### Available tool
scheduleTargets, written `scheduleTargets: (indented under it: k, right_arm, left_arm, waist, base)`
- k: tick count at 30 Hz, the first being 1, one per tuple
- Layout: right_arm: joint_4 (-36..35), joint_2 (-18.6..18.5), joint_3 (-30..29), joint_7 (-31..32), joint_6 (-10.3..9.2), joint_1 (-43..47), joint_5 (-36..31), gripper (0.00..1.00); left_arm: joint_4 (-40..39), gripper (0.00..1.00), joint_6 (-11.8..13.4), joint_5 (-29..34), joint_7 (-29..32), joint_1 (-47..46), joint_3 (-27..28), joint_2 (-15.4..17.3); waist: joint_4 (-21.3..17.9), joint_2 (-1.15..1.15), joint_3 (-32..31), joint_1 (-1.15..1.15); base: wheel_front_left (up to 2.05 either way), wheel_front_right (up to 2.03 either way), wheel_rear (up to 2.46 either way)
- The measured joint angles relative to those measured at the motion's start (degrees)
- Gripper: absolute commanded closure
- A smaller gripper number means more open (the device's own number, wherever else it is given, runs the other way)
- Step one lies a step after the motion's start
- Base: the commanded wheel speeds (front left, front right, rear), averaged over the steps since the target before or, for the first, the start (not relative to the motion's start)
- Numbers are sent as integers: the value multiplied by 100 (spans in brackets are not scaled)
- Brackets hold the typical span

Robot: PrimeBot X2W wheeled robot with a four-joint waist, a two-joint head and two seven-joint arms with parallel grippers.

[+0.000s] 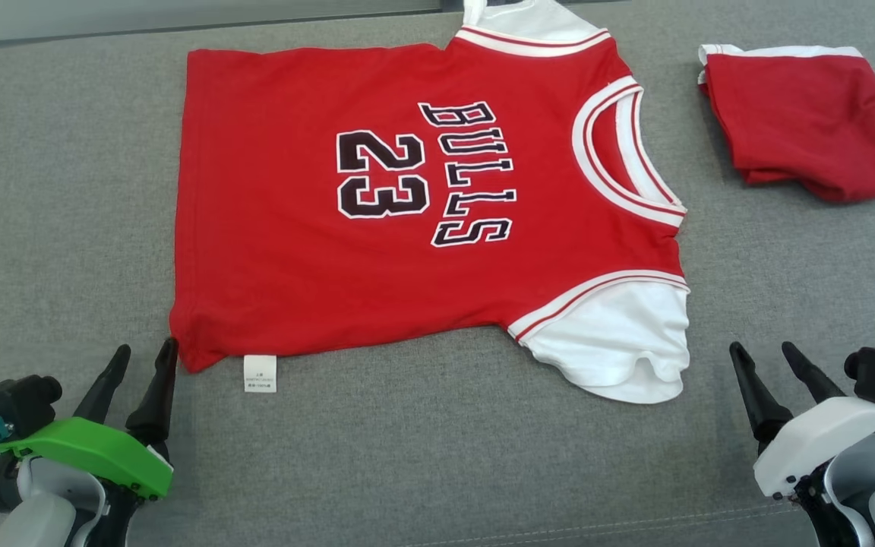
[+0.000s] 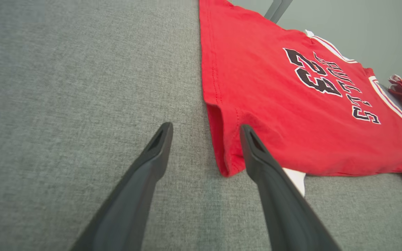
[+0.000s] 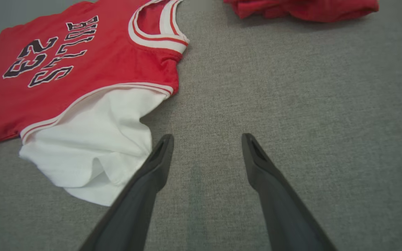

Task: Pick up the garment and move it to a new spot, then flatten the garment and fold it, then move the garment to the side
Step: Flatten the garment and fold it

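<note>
Lower left of the head view: the left gripper (image 1: 146, 346) sits low on the grey cushion (image 1: 42, 190), fingers spread, holding nothing. Its right fingertip is right at the bottom-left hem corner (image 1: 183, 353) of the red jersey (image 1: 422, 205). In the left wrist view that corner sits between the two fingers, so it looks lined up for a pinch.

The jersey lies across the middle of the frame, hem to the left, collar to the right, and it's pretty flat, so I'd say the fold comes next. Small white care label (image 1: 260, 373) pokes out from the bottom edge just right of that corner.

Tips for the grab:
- get the lower finger under both layers at the corner, not just the top one
- stay off the label, it'll only flap
- the white sleeve (image 1: 620, 342) at lower right is a bit rumpled, so tuck or smooth it or the fold goes lumpy

Right gripper (image 1: 760, 348) is at lower right, fingers also apart and empty, just beside that sleeve but not touching it. Both sides should lift together. A second folded red garment (image 1: 802, 121) sits at upper right, well apart.
</note>
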Motion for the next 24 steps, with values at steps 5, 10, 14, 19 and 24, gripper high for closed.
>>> scheduleTargets:
  k: [5,10,14,19,24]
  right_arm:
    - [-291,-171,55,-554,-99,72,-642,0]
    - [-331,-214,246,-881,-129,311,-969,0]
    - [-335,-200,261,-1230,-196,512,-1112,0]
    - [-334,-76,348,-1607,-243,665,-1257,0]
    - [-328,37,354,-1875,-294,703,-1291,0]
  left_arm:
    - [-190,0,71,214,-33,219,194,47]
    - [-485,0,155,563,-33,411,231,19]
    - [-784,0,224,886,-33,446,471,-84]
    - [-1078,0,337,1171,-43,767,834,-211]
    - [-1245,0,415,1378,-48,1146,1049,-260]
  waist:
    - [-12,0,-208,0]
    - [-21,0,-390,0]
    - [35,0,-512,0]
    - [127,0,-696,0]
    - [177,0,-926,0]
  base:
    - [0,0,0]
    - [0,0,0]
    - [0,0,0]
    - [0,0,0]
    - [0,0,0]
